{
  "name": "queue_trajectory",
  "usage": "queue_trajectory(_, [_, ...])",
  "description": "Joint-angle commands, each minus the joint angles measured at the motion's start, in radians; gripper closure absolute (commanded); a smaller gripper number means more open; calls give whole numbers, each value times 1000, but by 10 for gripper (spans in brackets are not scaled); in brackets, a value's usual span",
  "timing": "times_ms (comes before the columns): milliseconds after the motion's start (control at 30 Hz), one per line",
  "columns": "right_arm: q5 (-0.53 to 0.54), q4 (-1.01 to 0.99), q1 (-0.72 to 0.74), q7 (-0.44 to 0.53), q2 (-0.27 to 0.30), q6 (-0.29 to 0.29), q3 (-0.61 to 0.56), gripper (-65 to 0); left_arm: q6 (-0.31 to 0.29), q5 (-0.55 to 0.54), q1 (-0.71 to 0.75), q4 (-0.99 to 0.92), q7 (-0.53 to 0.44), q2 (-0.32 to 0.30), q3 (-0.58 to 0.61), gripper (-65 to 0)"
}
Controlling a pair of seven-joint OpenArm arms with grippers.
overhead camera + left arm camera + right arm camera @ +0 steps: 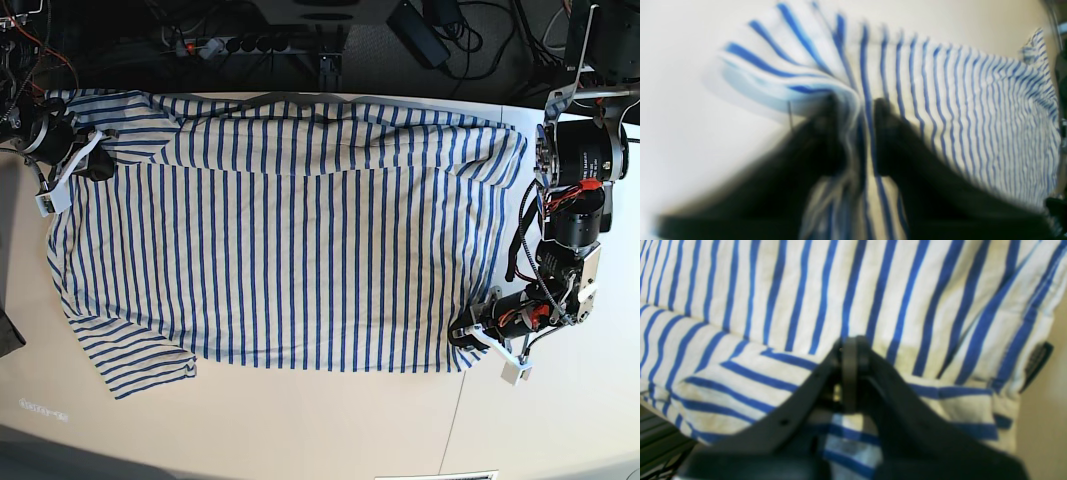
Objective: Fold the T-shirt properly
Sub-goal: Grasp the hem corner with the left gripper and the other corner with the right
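Shirt [290, 230] spread flat across table [330, 420], stripes running front to back, one sleeve [140, 365] splayed at near left corner. Left gripper [853, 133] closing on a bunched edge of cloth at the shirt's near right corner. Right gripper [851, 373] at far left edge, fingers [850, 356] pressed together, above the striped fabric.

No text, label, brand or number can be read anywhere in these views.
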Motion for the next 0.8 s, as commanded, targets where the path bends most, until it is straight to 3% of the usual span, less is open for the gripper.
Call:
queue_trajectory(0, [17,20,1,-10,19,53,11,0,7,16,-19,5,21,-6,2,0])
queue_trajectory(100, [43,69,2,-10,19,53,35,0,-33,15,-19,5,23,-6,2,0])
queue_trajectory(300, [56,225,2,-22,20,53,167,0,-38,15,-19,5,31,-6,2,0])
queue_trajectory(433, [51,228,44,-5,29,50,267,0,-38,14,-19,5,76,-6,2,0])
queue_trajectory(567, [28,100,198,20,79,49,272,0,-65,20,-19,5,97,-5,2,0])
queue_trajectory(767, [11,-302,552,31,133,49,235,0,-64,41,-19,5,108,-6,2,0])
